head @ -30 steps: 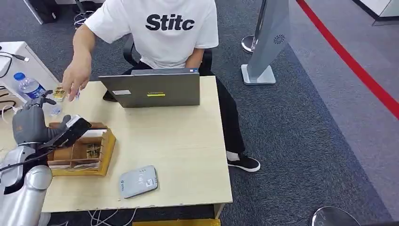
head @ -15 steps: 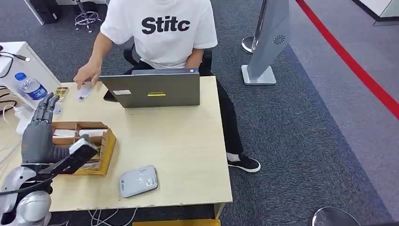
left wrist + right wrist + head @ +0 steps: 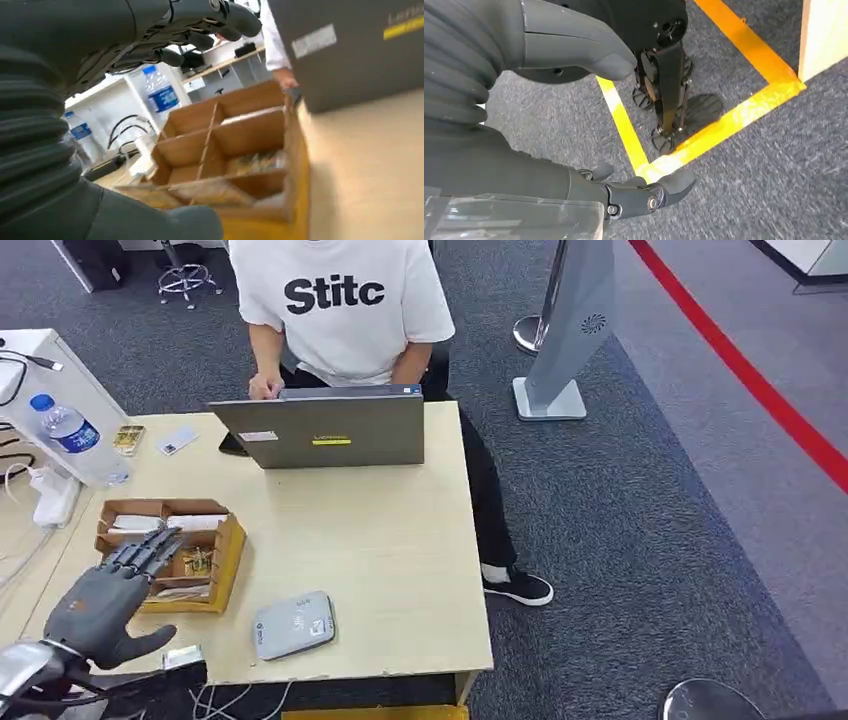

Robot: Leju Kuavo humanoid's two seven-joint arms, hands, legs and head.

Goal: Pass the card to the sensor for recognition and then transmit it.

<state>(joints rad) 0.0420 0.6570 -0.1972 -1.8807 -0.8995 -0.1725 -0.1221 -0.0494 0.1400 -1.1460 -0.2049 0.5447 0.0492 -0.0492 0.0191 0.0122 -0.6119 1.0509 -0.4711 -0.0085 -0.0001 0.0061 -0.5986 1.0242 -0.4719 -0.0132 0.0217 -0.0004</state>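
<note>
A white card [image 3: 177, 441] lies flat on the table's far left part, beside the laptop [image 3: 330, 430]. The grey sensor pad [image 3: 293, 624] sits near the front edge. My left hand [image 3: 105, 605] hovers low at the front left corner with fingers spread and nothing in it, its fingertips reaching over the wooden box [image 3: 228, 550]. The left wrist view has those fingers [image 3: 190, 25] above the box [image 3: 295, 150]. My right hand [image 3: 554, 180] hangs beside the table over the carpet, holding nothing, thumb and fingers apart.
A person in a white T-shirt [image 3: 340, 300] sits behind the laptop, one hand at its back edge. A water bottle [image 3: 70, 430] and a small gold item [image 3: 127, 438] stand at the far left. Yellow floor tape [image 3: 724, 125] runs under the table.
My left arm has dropped from above the box to the table's front left corner. The person laid the card on the table and drew the hand back to the laptop.
</note>
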